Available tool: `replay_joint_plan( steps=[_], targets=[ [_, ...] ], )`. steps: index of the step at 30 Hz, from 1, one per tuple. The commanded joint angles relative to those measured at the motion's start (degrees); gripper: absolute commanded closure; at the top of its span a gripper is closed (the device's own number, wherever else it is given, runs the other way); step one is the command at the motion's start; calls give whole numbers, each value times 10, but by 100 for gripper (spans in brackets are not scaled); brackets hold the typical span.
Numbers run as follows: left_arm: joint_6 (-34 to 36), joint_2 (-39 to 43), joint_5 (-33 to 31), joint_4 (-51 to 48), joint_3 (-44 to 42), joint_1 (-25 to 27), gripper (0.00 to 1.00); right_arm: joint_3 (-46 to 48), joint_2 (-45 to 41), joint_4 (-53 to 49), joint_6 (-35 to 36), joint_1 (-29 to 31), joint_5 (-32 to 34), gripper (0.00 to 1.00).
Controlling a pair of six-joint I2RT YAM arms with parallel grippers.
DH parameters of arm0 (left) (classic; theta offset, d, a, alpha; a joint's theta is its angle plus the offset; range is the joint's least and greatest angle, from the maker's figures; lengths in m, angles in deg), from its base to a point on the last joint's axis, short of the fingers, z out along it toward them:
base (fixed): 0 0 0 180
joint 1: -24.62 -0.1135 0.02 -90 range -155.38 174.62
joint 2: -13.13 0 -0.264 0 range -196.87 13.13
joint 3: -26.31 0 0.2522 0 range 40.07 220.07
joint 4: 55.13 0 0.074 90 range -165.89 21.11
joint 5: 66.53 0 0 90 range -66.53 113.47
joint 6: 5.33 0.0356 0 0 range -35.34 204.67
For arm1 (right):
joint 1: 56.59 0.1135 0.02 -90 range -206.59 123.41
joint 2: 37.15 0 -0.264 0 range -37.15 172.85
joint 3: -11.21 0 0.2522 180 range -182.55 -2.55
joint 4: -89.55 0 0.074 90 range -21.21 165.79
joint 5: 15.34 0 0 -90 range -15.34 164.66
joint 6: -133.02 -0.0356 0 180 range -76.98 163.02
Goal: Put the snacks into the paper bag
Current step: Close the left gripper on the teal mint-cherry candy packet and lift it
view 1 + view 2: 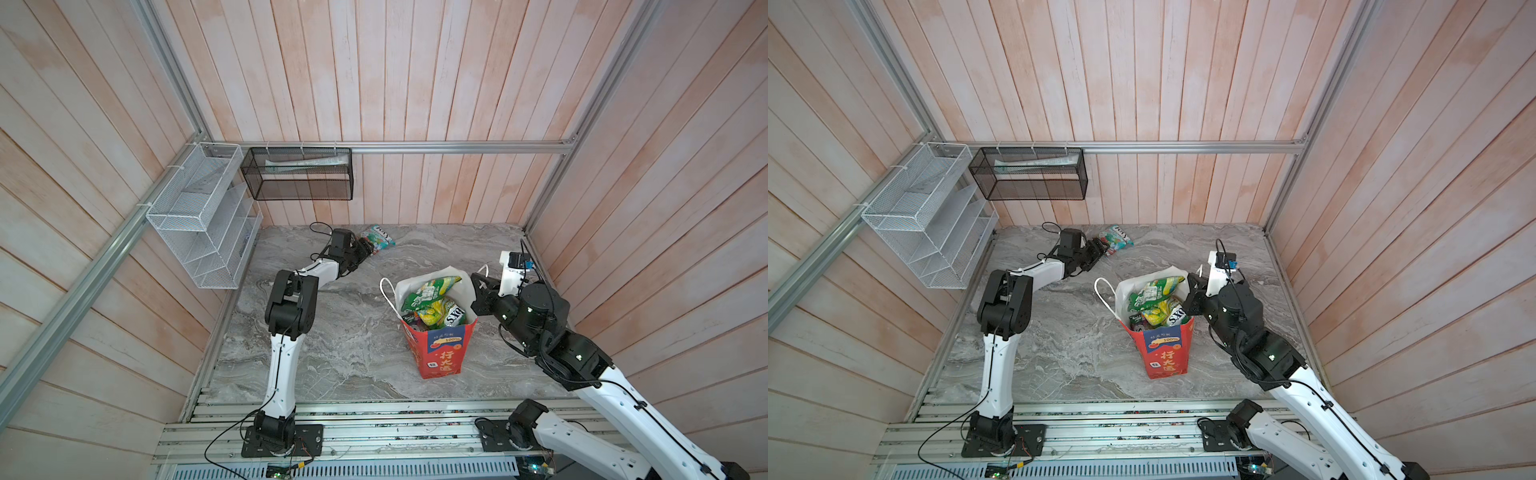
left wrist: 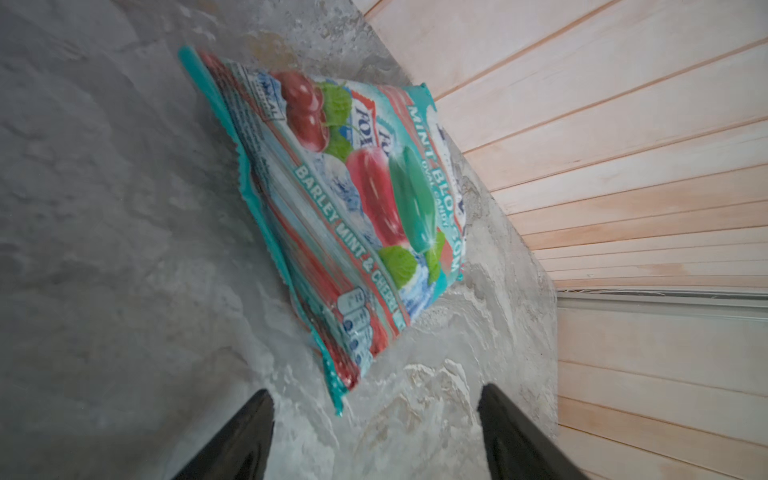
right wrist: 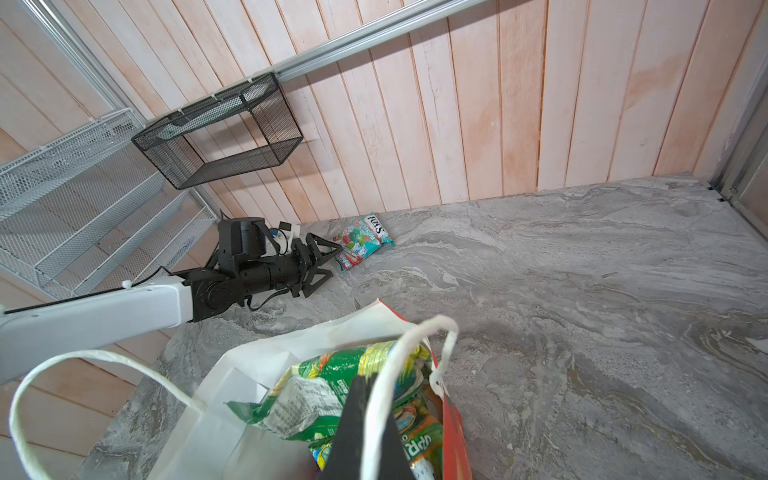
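Far edge of the tabletop: one glossy teal candy pouch (image 1: pixel 378 237) (image 1: pixel 1116 237) lies flat close to the back wall, well apart from the bag. The left wrist view (image 2: pixel 345 208) reads "BARLEY MINT" beside printed cherries and mint leaves.
Left claw: left gripper (image 1: pixel 365 249) (image 2: pixel 376 395) sits low over the surface with its jaws spread and holds nothing. The pouch's nearest corner reaches the gap and touches neither finger.
Bag: tall red paper carrier bag (image 1: pixel 436 353) (image 1: pixel 1163 353), white inside, with a blue panel and yellow characters on its front. It stands upright right of centre, mouth open.
Bag contents: green and yellow-green pouches (image 1: pixel 432 303) (image 3: pixel 324 395) are piled near the rim. None pokes above the far rim.
Right claw: right gripper (image 3: pixel 358 382) is at the bag's right rim, jaws closed together, tip inside the mouth. Whether paper is pinched, cannot tell.
Handles: a white cord handle (image 3: pixel 411 353) loops just in front of the closed claw. The other handle (image 1: pixel 386 291) droops over the bag's left side.
Surface: grey marbled slab (image 1: pixel 332 353), white-veined and matt. Slotted aluminium rails (image 1: pixel 374 432) along the near edge carry both arm bases.
Room: pale pink-washed wooden planks (image 1: pixel 415 83) on three sides. An aluminium rail (image 1: pixel 457 146) crosses the back wall.
Fixtures: black mesh basket (image 1: pixel 297 174) hangs from that rail at back left. A white wire tiered rack (image 1: pixel 199 216) is on the left wall just beside it.
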Motion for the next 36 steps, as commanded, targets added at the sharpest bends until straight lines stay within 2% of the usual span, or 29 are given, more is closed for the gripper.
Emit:
replay_joint_plan(
  steps=[1, 7, 11, 17, 21, 23, 28, 33, 36],
  targets=[
    [14, -39, 28, -48, 49, -2, 22, 2, 0, 29, -5, -2, -10, 100],
    [10, -88, 40, -69, 104, -10, 27, 2, 9, 32, -4, -2, -14, 100],
    [-3, -96, 45, -64, 100, -19, 36, 3, 11, 34, -5, -2, -16, 100],
    [-6, -115, 48, -86, 122, -27, 63, 4, 12, 36, -3, -2, -12, 100],
    [-1, -140, 64, -115, 151, -34, 90, 4, 14, 36, -3, -2, -19, 100],
    [-6, -141, 75, -105, 146, -38, 99, 4, 12, 37, -3, -2, -18, 100],
    [-20, -89, 135, -12, 72, -47, 100, 4, 8, 38, -3, -2, -26, 100],
    [-4, 57, 142, 35, -44, -46, 100, 4, 11, 39, -3, -2, -31, 100],
    [18, 157, 127, 29, -108, -40, 100, 5, 15, 39, -3, -2, -33, 100]
  ],
)
